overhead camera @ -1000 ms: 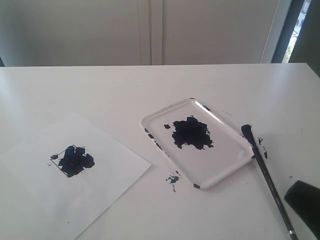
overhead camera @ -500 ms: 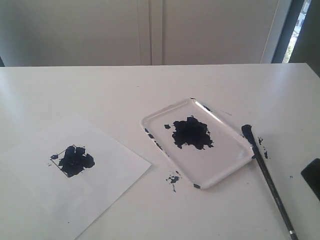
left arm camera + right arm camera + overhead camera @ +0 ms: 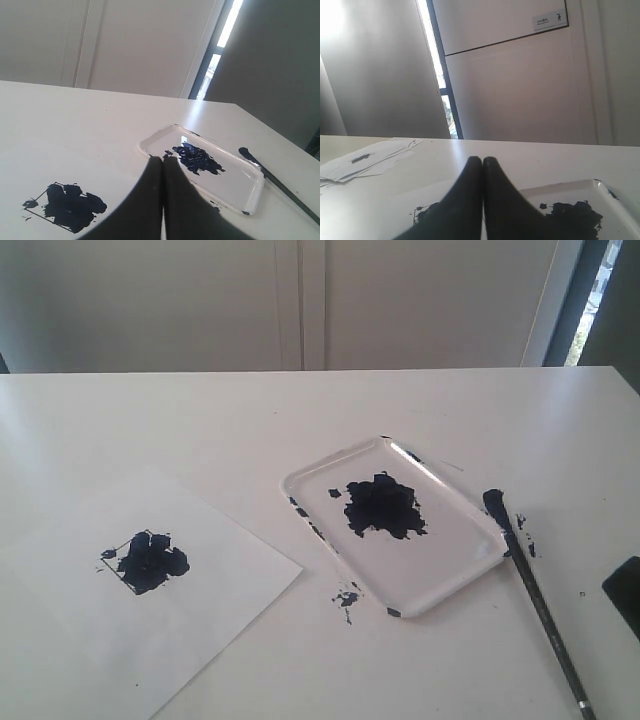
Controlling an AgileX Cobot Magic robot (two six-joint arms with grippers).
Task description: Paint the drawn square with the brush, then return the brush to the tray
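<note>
The drawn square [image 3: 146,560] on the white paper sheet [image 3: 90,640] is smeared with dark blue paint; it also shows in the left wrist view [image 3: 65,207]. The white tray [image 3: 470,570] with its blue blotch sits mid-table. The brush [image 3: 535,595] lies on the table along the tray's right side, bristles at the far end, its ferrule against the tray's rim. My right gripper [image 3: 483,160] is shut and empty; only a dark corner of it [image 3: 625,595] shows at the exterior view's right edge. My left gripper [image 3: 162,159] is shut and empty, out of the exterior view.
Blue paint spatters [image 3: 346,597] mark the table by the tray's near rim and beside the brush [image 3: 527,545]. A stack of loose papers [image 3: 365,157] lies at the far side in the right wrist view. A wall [image 3: 300,300] stands behind the table.
The right gripper has drawn back to the right, from beside the brush handle to the frame's edge, between 1.0 s and 0.5 s ago. Brush, tray and paper have not moved.
</note>
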